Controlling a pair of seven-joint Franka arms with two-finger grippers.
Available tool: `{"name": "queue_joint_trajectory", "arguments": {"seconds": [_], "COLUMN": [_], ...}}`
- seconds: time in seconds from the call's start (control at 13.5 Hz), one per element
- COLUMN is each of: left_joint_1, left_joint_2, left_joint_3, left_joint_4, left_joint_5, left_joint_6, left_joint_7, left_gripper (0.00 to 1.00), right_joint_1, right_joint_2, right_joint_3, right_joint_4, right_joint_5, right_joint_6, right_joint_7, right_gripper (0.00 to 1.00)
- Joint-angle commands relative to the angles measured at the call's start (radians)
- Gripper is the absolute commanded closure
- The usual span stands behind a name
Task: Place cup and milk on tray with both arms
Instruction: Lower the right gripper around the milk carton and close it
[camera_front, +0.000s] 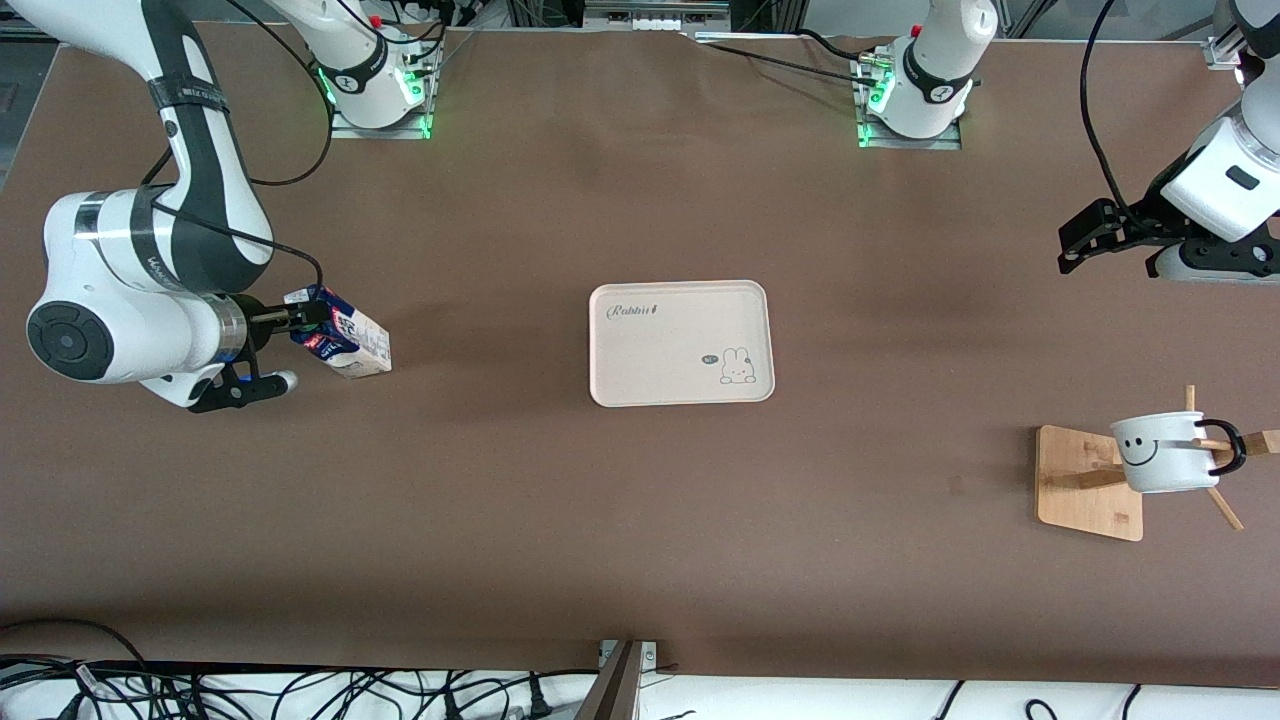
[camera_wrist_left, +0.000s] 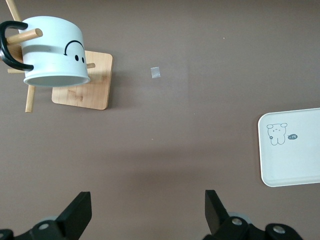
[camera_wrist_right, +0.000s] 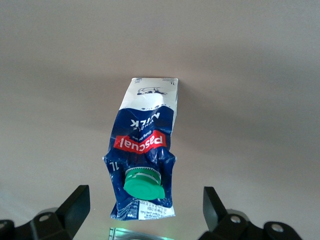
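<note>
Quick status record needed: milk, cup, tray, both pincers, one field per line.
milk: on the table at the right arm's end, not on the tray
cup: hung on a wooden rack, left arm's end
tray: mid-table, nothing on it
right pincer: open, above the milk
left pincer: open, over bare table

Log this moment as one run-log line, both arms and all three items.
right gripper: open above blue-white milk carton, on table | left gripper: open, waiting | white smiley mug: on wooden rack | cream rabbit tray: empty
</note>
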Motion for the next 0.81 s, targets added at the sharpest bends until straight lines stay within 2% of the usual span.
{"name": "queue_joint_trajectory", "arguments": {"seconds": [0.0,0.74], "left_joint_1": [-0.007,-0.007], "left_joint_2": [0.017,0.017], "left_joint_3": [0.010,0.010], "left_joint_4": [0.036,0.036], "left_joint_5": [-0.011,-0.011], "left_joint_6": [-0.022,-0.022], "left_joint_7": [0.014,0.014], "left_gripper": [0.00,0.00], "right_joint_1": [0.007,0.004], "right_joint_2": [-0.002,-0.004], "right_joint_3": [-0.001,-0.005], "right_joint_4": [-0.014,-0.051], "right_joint_5": [-0.016,-0.018], "right_joint_6": [0.014,-0.023], "right_joint_7": [-0.048,-0.053], "right_gripper": [0.00,0.00]}}
